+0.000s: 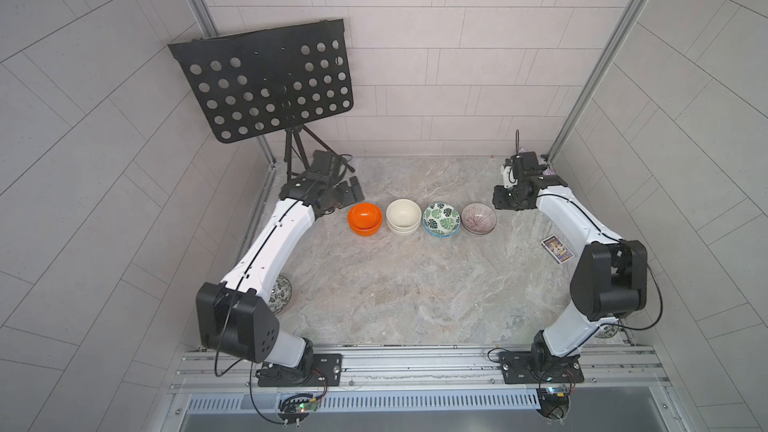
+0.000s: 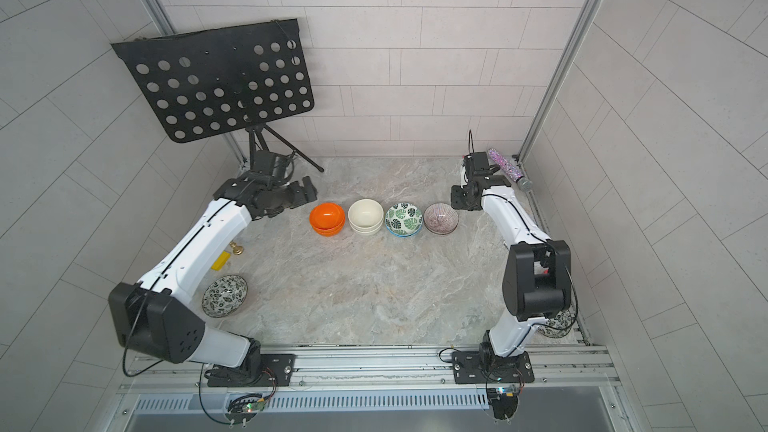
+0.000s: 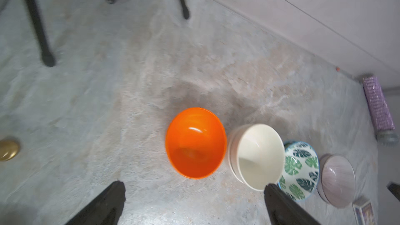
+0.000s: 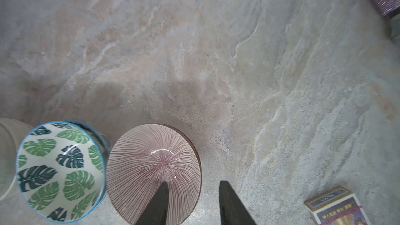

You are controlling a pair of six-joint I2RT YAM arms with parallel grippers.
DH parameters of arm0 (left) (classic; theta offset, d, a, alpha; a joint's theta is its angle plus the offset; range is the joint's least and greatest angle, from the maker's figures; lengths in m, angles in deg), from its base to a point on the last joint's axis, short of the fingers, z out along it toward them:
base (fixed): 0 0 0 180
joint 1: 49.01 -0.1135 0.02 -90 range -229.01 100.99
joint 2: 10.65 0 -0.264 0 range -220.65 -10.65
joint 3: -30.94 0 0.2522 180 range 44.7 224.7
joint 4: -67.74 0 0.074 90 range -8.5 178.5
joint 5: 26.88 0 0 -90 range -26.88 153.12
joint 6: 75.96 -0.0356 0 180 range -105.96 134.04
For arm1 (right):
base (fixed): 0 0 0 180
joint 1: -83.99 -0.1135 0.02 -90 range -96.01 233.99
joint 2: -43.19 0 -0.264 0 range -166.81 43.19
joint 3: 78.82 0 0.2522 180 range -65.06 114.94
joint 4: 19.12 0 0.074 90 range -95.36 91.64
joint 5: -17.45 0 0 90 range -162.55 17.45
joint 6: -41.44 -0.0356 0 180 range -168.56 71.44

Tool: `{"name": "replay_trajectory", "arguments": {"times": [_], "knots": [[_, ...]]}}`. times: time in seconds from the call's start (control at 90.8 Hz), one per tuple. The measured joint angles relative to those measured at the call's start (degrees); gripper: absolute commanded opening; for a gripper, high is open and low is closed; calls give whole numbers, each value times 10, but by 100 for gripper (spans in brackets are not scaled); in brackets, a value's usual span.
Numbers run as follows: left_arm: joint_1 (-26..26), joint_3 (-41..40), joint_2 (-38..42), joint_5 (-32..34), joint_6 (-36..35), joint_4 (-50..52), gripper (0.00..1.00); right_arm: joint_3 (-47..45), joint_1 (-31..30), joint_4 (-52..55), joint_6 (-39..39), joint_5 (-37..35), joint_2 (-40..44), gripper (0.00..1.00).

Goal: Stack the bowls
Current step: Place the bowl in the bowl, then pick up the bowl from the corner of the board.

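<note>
Four bowl piles stand in a row mid-table: orange bowls (image 1: 364, 219), cream bowls (image 1: 403, 216), green-leaf bowls (image 1: 441, 219) and purple striped bowls (image 1: 478, 218), each nested in twos. A dark leaf-patterned bowl (image 2: 224, 296) lies beside the left arm's base, and another (image 2: 559, 322) is half hidden under the right arm. My left gripper (image 3: 194, 185) hangs wide open just off the orange bowls (image 3: 195, 143), holding nothing. My right gripper (image 4: 194, 183) is open above the purple bowls (image 4: 151, 165): one finger over the inside, one outside the rim, neither touching it.
A black music stand (image 1: 266, 81) on a tripod fills the back left corner. A card box (image 1: 557, 249) lies by the right arm, and a purple glitter tube (image 2: 507, 168) at the back right. A brass piece (image 2: 237, 249) and a yellow block (image 2: 220, 261) sit near the left arm.
</note>
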Motion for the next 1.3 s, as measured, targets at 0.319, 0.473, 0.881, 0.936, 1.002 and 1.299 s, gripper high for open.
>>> {"name": "replay_trajectory", "arguments": {"times": [0.319, 0.473, 0.881, 0.936, 1.002, 1.299], "knots": [[-169, -174, 77, 16, 120, 33, 84, 63, -83, 2, 10, -9, 16, 44], [-193, -204, 72, 27, 178, 64, 85, 75, -99, 3, 13, -9, 7, 44], [-223, -243, 56, 67, 270, 82, 88, 62, -101, 9, 21, -10, 2, 44], [-223, -248, 53, 66, 273, 82, 88, 61, -101, 8, 21, -10, 2, 44], [-225, -252, 48, 66, 277, 82, 88, 58, -101, 7, 21, -11, 2, 44], [-228, -269, 2, 55, 287, 67, 87, 39, -101, 7, 21, -11, 2, 44]]}}
